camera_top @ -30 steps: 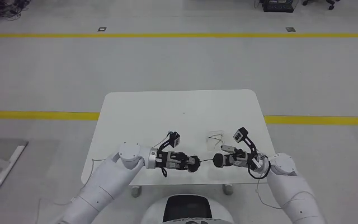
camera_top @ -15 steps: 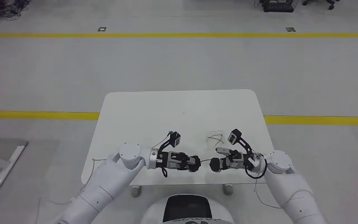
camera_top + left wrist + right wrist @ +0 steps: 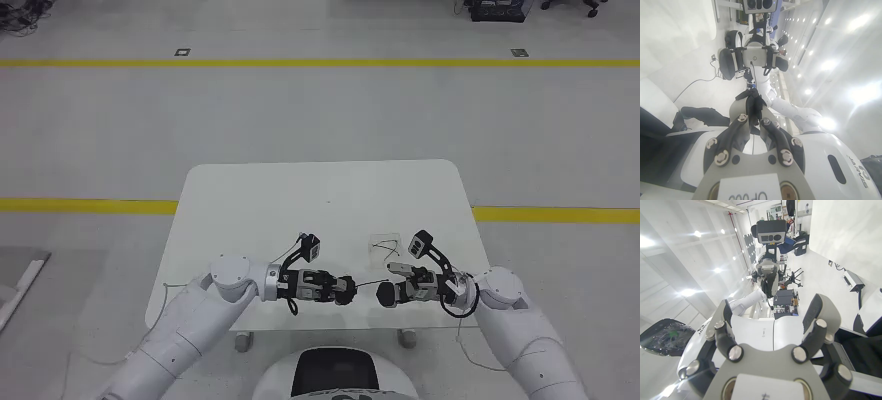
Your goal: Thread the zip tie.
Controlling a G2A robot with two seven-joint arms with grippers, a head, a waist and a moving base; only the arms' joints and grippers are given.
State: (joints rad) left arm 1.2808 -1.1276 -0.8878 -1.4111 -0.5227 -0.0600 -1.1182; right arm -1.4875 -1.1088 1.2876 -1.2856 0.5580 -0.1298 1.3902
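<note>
Black zip tie (image 3: 366,288) spans the gap between the two grippers, over the near edge of the white table (image 3: 300,200). The arms come in from either side and the grippers sit near each other, tip to tip.

Left gripper (image 3: 347,290) has hold of one end. In its own wrist view the left gripper (image 3: 753,106) has its dark fingers (image 3: 749,110) pressed together on the tie, with no gap visible between them. The thin strap (image 3: 753,75) runs straight out from the fingertips toward the right gripper (image 3: 754,63), which faces it with its pads spread wide. The strap tip lines up with about the middle of that gripper's palm. Cannot tell whether it touches or stops short.

In the right wrist view the right gripper (image 3: 772,306) is wide open, ribbed pads (image 3: 811,311) far apart, nothing held between them. Beyond it the left gripper (image 3: 769,291) points back toward the camera, closed.

From the top, the right gripper (image 3: 391,281) sits just beside the tie's free end, one finger angled toward the table centre, the other nearer the edge.

A few thin dark strips (image 3: 384,245) lie loose on the table just beyond the right gripper, apart from both grippers. Grey floor with a yellow line (image 3: 320,63) lies past the table.
</note>
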